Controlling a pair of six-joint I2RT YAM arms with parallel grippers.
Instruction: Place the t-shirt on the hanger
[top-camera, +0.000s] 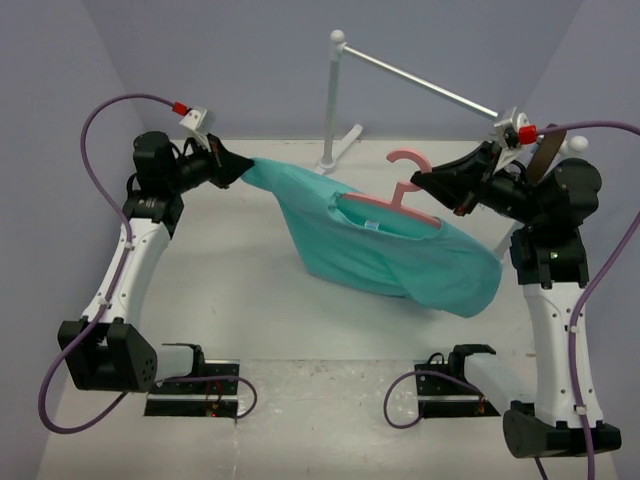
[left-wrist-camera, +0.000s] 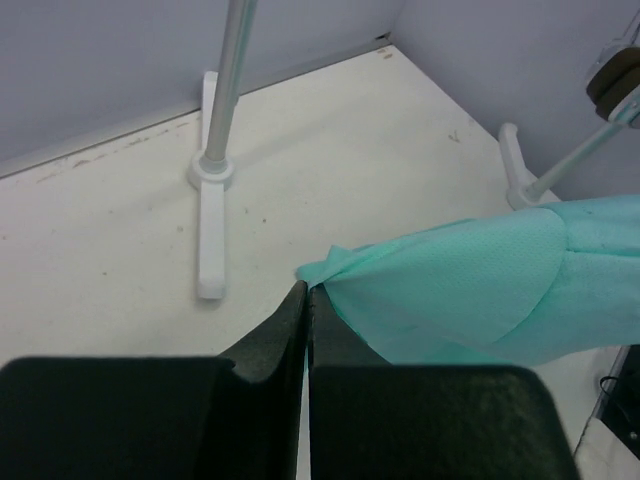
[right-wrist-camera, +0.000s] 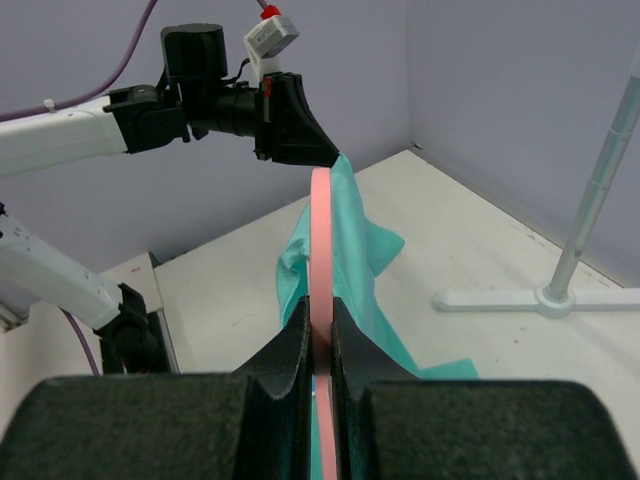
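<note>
One t-shirt (top-camera: 380, 255), one hanger (top-camera: 408, 155): left jaws clenched on the t-shirt, right jaws on the hanger.

L arm (top-camera: 128, 262) & R arm (top-camera: 553, 330) are wearing white link shells w/ black joint housings. A purple cable (top-camera: 100, 118) is looping off each arm, ending in a red plug (top-camera: 181, 107) beside a white wrist-cam block (top-camera: 196, 120). Black base brackets (top-camera: 195, 372) are trailing short wire loops. L pincer (top-camera: 238, 166) & R pincer (top-camera: 420, 181) are showing matte black, wedge-shaped fingers (left-wrist-camera: 265, 345).
</note>
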